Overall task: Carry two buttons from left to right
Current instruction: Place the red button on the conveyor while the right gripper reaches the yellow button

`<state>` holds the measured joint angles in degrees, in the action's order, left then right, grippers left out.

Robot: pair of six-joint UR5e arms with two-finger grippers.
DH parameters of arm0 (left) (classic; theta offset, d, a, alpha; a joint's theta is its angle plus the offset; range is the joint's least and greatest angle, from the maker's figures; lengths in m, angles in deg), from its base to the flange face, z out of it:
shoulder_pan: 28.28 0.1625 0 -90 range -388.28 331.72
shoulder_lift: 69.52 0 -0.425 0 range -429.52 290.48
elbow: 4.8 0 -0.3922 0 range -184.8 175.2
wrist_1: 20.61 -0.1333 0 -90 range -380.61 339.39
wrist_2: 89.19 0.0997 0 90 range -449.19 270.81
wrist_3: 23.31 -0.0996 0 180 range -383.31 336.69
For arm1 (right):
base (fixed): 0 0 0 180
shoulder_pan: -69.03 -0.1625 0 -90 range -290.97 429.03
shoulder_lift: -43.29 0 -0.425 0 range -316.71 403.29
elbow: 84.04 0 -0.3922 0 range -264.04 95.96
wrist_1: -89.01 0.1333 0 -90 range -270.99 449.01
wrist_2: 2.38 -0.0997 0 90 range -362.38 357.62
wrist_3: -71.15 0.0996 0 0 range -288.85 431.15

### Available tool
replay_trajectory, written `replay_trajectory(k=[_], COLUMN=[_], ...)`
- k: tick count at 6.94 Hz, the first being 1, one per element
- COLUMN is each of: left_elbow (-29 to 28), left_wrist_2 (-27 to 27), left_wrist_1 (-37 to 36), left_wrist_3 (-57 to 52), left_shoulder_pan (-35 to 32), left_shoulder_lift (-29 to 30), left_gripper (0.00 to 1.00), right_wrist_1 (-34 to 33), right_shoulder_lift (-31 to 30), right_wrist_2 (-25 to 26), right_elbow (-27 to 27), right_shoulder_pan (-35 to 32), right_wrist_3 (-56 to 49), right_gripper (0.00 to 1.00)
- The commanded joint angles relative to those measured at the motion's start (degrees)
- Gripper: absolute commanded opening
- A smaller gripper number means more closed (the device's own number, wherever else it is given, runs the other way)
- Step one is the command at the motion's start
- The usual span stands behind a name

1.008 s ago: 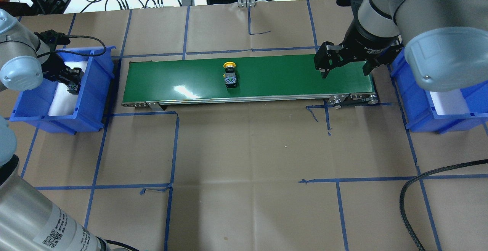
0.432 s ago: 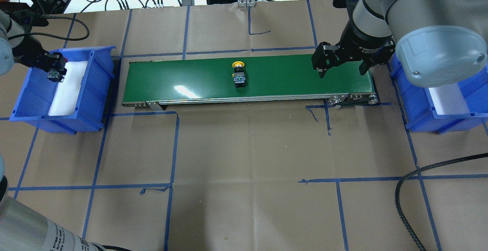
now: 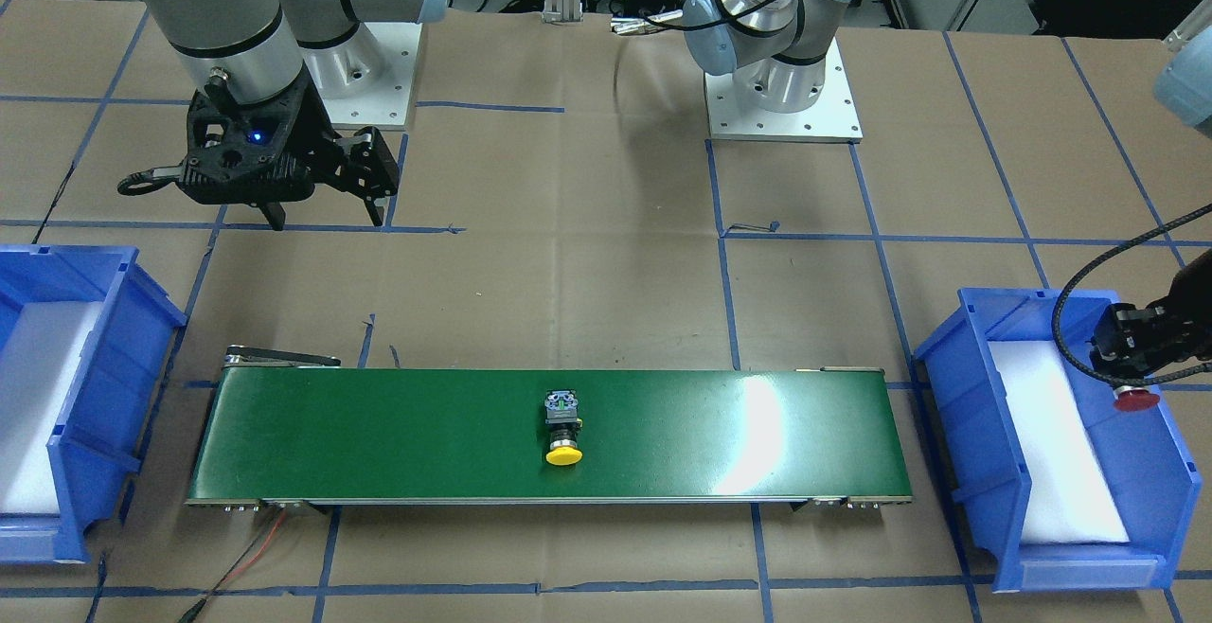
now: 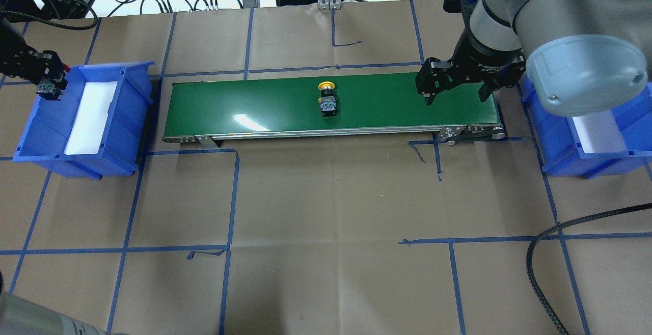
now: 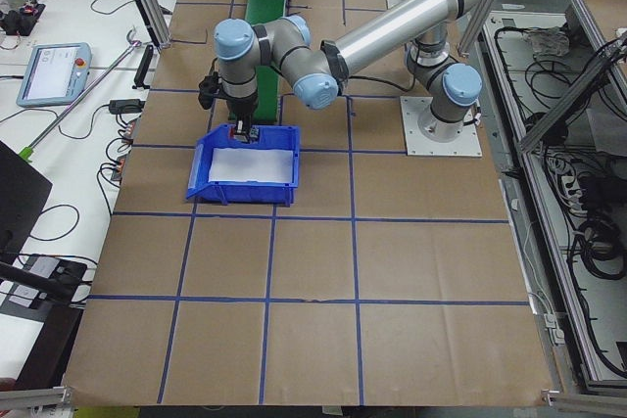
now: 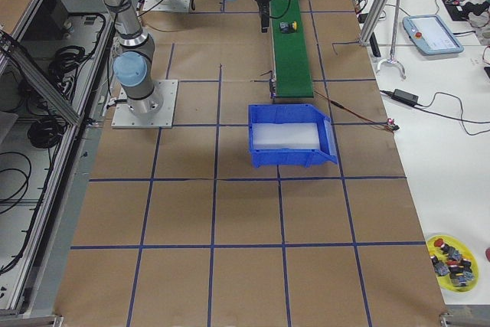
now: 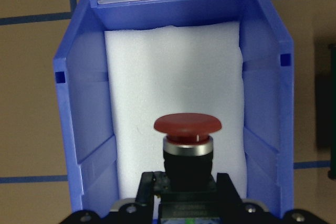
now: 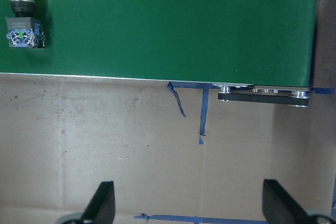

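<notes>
A yellow button [image 4: 326, 101] lies on its side on the green conveyor belt [image 4: 254, 103], a little right of its middle. It also shows in the front view [image 3: 564, 434] and the right wrist view [image 8: 21, 17]. My left gripper [image 4: 48, 84] is shut on a red button [image 7: 187, 129] and holds it, cap outward, above the outer edge of the left blue bin [image 4: 137, 90]. The red cap also shows in the front view [image 3: 1135, 402]. My right gripper [image 4: 457, 95] is open and empty, above the table beside the belt's right end, well right of the yellow button.
The left bin [image 7: 89, 103] holds only white foam. The right blue bin [image 4: 560, 144], also foam-lined, stands past the belt's right end. A black cable [image 4: 560, 230] loops over the table at the right. A yellow dish of spare buttons [image 6: 452, 254] sits at the table's corner.
My left gripper has risen out of the left bin with the red button and moved outward. The yellow button has travelled right along the belt. My right gripper has shifted only slightly.
</notes>
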<state>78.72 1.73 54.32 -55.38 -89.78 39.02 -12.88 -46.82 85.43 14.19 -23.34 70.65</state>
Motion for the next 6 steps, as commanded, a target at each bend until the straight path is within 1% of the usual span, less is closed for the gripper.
replay_trajectory(k=[1,3,4,6], left_elbow=[-0.5,0.2,0.7,1.5], left_wrist_2=[0.5,0.4,0.3,0.2], left_wrist_1=[1.0,1.2,1.2,0.7], left_wrist_3=[7.6,15.9,20.1,24.6], left_shoulder_pan=[-6.3,-13.1,-16.9,-21.6], left_shoulder_lift=[0.2,0.3,0.5,2.3], left_gripper=[0.08,0.08,0.08,0.08], right_wrist_1=[-0.1,-0.1,-0.7,-2.7], right_shoulder_lift=[0.2,0.8,2.1,3.7], right_wrist_2=[0.0,-0.3,-0.3,-0.2], right_elbow=[0.1,0.0,-0.5,-1.8], right_shoulder_pan=[0.0,0.0,0.0,0.0], right_wrist_3=[-0.3,0.0,0.0,0.1], right_gripper=[1.00,1.00,1.00,1.00])
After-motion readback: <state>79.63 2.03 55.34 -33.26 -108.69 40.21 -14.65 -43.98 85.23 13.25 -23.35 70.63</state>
